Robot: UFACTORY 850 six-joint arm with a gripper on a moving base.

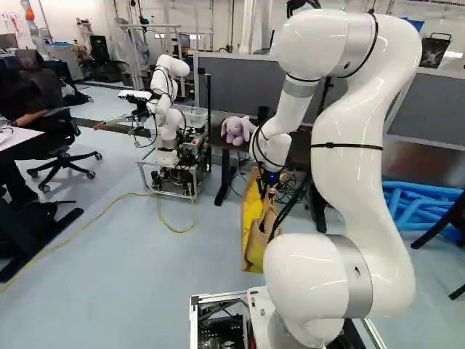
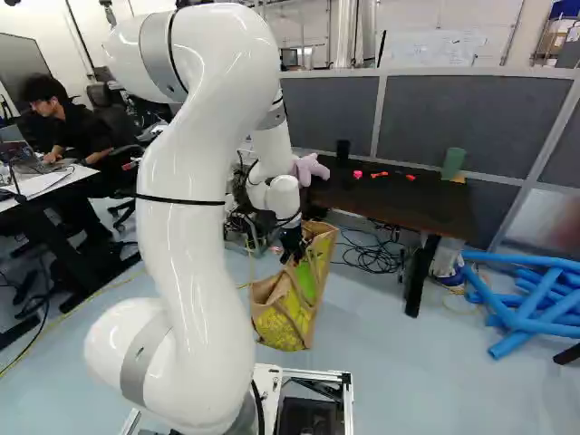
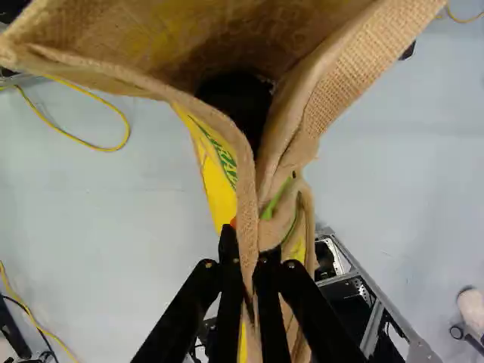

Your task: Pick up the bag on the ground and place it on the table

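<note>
Bag interior dark, table things half covered
Inside the bag (image 3: 363,68) there is a black patch in the wrist view, perhaps shadow, perhaps something lying in it; I can't say which, and the picture's edge cuts off part of the bag's mouth. The arm (image 1: 356,189) hides much of the table (image 2: 408,199) in the left base view, and part of the plush toy (image 2: 310,169) in the right. The red things (image 2: 378,174) on the table are too small to identify. The blue tubes (image 2: 530,308) run out of both base views.
</note>
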